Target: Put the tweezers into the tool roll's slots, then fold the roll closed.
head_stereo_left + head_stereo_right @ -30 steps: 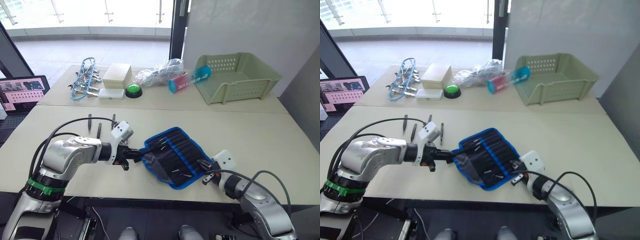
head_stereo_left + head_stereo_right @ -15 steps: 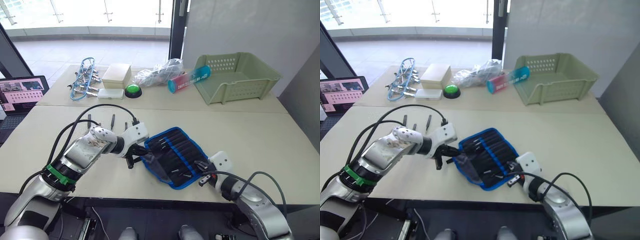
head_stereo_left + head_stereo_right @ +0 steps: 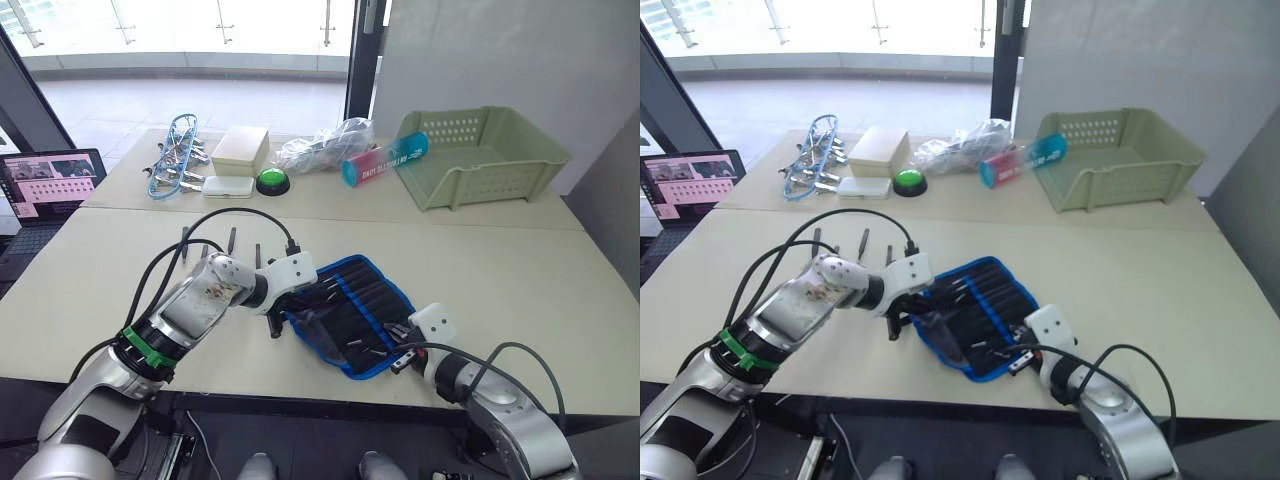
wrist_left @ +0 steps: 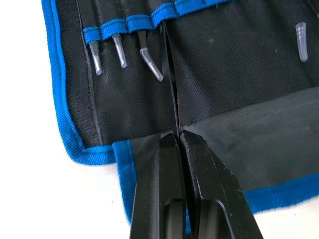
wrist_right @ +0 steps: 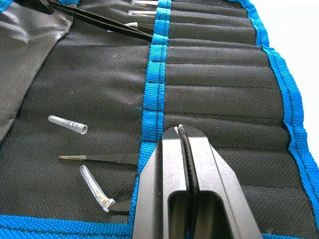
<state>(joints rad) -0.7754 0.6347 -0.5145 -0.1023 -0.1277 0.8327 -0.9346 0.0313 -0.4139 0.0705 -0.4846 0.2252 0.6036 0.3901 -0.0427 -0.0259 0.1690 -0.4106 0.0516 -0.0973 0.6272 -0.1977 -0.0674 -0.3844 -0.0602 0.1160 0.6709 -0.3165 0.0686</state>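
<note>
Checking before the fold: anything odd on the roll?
Yes. A clear tip cap lies loose on the tool roll, off any tweezer, and one seated tweezer shows a bare point. Four tweezers lie outside on the table.

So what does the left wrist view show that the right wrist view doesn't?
Left wrist: the left tool shut on a tweezer, and the blue corner of the roll. Right wrist: the right tool shut over the blue band, empty slots, a bare tweezer tip. Both: the roll, its grey flap, that held tweezer.
</note>
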